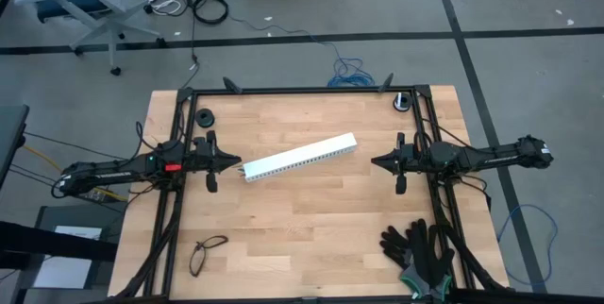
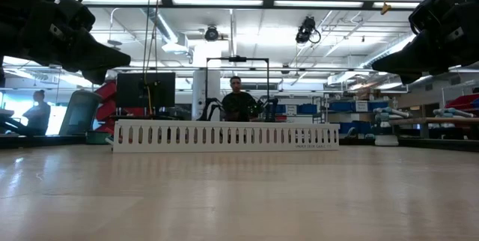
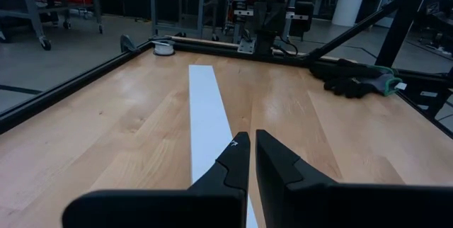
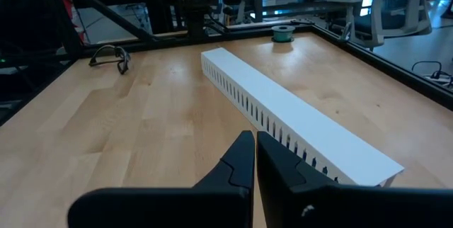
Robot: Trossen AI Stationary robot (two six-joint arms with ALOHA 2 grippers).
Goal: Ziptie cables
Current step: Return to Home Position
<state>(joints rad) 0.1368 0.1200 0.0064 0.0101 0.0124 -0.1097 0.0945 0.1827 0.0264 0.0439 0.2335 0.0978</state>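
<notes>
Home-return step: the white duct (image 1: 300, 157) lies slantwise mid-bench (image 1: 311, 238), cover (image 3: 209, 115) on. Cables are visible along the arms and on the floor, prob. also inside the shut duct. Left end effector (image 1: 234, 161) hangs just off the duct's nearer end, fingers closed, empty. Right end effector (image 1: 376, 161) sits off the duct's other end, also closed, empty. Best approach, IMO: pull both arms straight away from the duct, high enough not to nudge it.

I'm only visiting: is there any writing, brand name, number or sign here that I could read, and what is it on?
No text here can be read.
Long white slotted plastic duct: a small line of dark print low on its side wall near one end, too small to read.
Left arm: a small red label, too small to read.
</notes>
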